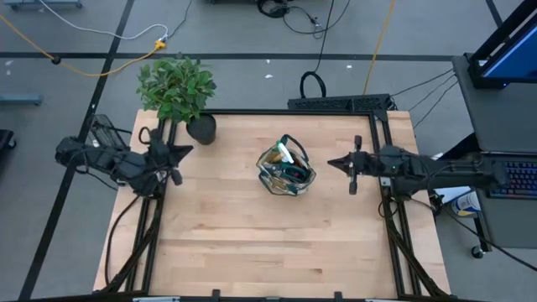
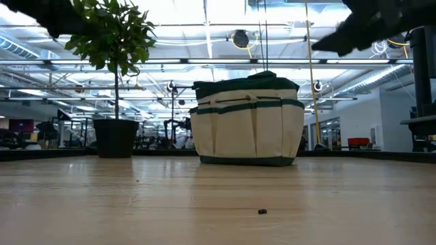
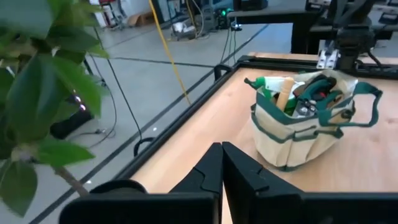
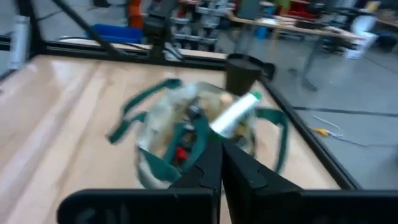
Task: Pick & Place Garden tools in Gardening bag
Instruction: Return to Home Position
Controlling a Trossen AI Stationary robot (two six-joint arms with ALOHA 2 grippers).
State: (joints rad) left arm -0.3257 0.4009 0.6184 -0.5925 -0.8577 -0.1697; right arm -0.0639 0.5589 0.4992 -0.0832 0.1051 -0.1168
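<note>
Pale wooden table [image 1: 252, 243], black-framed, gardening bag [image 1: 286, 170] stood upright on it, black plant pot [image 1: 201, 128] stood left of the bag, farther back

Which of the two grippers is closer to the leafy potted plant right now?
The left gripper, just beside the black-potted leafy plant. The right gripper sits on the far side of the green-trimmed canvas bag.

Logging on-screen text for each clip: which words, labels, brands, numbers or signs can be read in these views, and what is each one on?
No text can be read in any view.
gardening bag: plain panels and green trim, no print showing.
green-white item in the bag: too blurred to tell whether it has a label.
plant pot: plain dark, no marking seen.
Anything in the room behind the table: too small to read.
</note>
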